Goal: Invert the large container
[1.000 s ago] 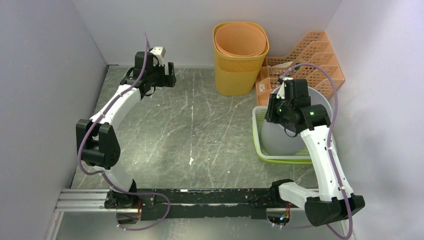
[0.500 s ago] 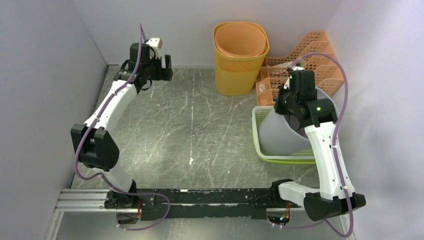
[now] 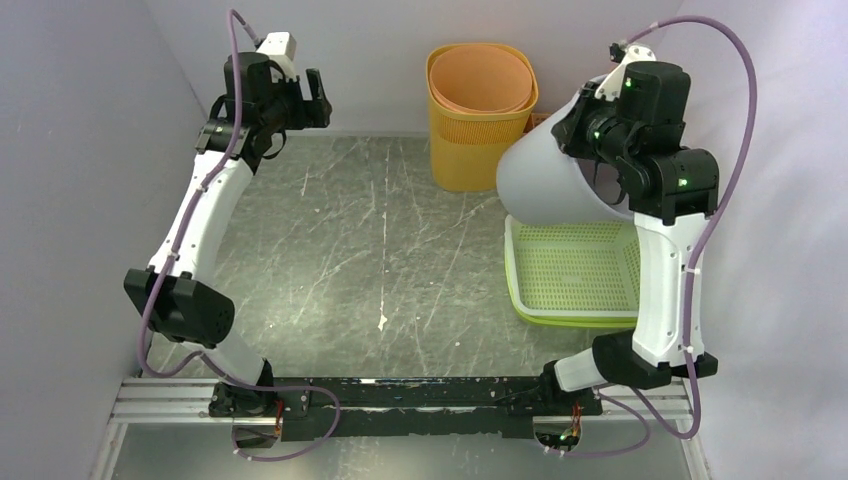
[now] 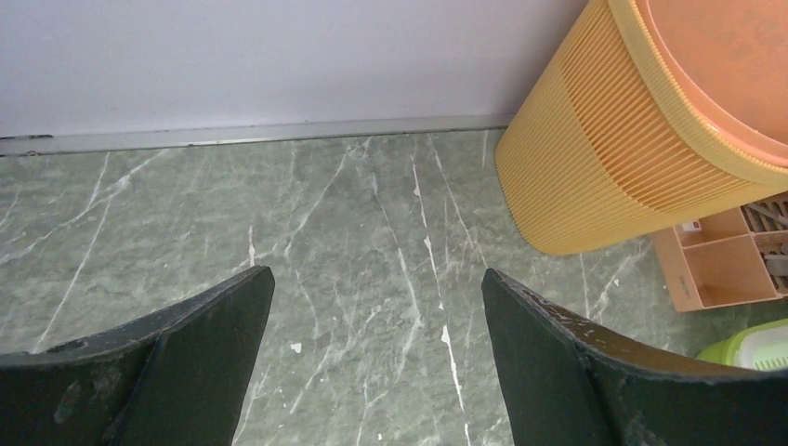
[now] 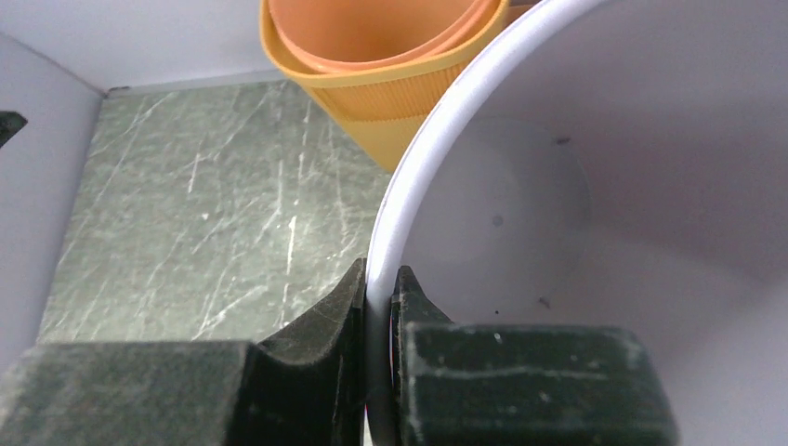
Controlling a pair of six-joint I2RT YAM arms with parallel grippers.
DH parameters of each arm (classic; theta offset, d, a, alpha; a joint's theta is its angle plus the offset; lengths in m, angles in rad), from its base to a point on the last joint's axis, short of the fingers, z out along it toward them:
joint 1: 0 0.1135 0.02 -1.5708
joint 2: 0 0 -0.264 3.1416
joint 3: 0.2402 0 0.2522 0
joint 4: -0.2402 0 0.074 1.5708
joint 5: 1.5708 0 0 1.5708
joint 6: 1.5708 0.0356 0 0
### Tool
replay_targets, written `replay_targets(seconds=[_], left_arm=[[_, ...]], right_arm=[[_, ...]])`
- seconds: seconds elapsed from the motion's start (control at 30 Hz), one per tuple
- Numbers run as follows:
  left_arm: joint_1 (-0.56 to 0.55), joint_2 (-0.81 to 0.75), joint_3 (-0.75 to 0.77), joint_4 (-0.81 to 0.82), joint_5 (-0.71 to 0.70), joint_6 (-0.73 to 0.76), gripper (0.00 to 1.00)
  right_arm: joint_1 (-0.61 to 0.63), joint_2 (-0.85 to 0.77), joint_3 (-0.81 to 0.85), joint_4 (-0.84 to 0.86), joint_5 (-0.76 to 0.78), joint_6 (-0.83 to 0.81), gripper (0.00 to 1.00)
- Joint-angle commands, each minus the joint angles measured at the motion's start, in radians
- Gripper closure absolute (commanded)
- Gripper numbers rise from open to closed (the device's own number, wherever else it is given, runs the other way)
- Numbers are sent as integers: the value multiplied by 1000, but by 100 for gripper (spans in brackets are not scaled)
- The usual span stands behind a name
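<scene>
- Your large container [image 3: 555,175] is up in the air at the right rear of the table [image 3: 380,240], hanging from the right arm.
- It is tipped well over. The top view shows you mostly its pale outer wall, and the right wrist view looks straight into the inside down to the round bottom.
- The right gripper [image 5: 379,279] is pinching the container's rim, one finger inside the wall and one outside, pressed tight on the thin edge.
- Below it, the green tray [image 3: 512,270] sits flat on the table. In the top view the container's lower edge overlaps the tray's far rim, and you can't tell from there whether they touch.
- Just left of the container, the yellow ribbed bin [image 3: 470,150] stands upright against the back wall with a peach bin [image 3: 480,78] nested inside it.
- The orange file rack [image 4: 715,269] is beside the yellow bin, mostly hidden behind the container in the top view.
- The left gripper [image 4: 376,276] is spread wide with nothing between the fingers. It is held high near the back left corner, well apart from the container and aimed at bare table next to the yellow bin.
</scene>
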Motion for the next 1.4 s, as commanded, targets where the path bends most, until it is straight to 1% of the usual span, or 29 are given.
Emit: replay_targets(seconds=[0.0,0.07,0.13,0.27,0.47,0.57,0.73,0.93,1.03,1.17,1.27,1.37], left_arm=[[21,-88,38,-5,-17,-35,5],[30,-122,25,25,-33,-53,5],[35,-157,-2,68,-39,-68,5],[39,-204,-51,119,-25,-83,5],[40,-214,-46,97,-14,-83,5],[40,-230,-53,104,-19,-81,5],[40,-244,-26,88,-38,-74,5],[40,-278,-26,88,-52,-75,5],[40,-283,-18,74,-62,-62,5],[40,-293,-12,69,-78,-46,5],[40,-295,-10,69,-83,-41,5],[40,-290,-13,72,-73,-41,5]], right_arm=[[10,-37,-101,196,-195,41,100],[31,-59,-202,319,-270,81,100],[76,-53,-252,391,-293,95,100],[207,-37,-335,545,-299,73,100],[423,47,-429,701,-242,71,100],[501,89,-502,842,-249,90,100],[534,161,-631,1158,-348,187,100],[570,278,-655,1389,-483,301,100],[588,319,-711,1585,-540,436,100],[612,393,-728,1791,-597,587,100],[618,440,-771,1953,-604,711,100],[616,489,-827,2077,-607,811,100]])
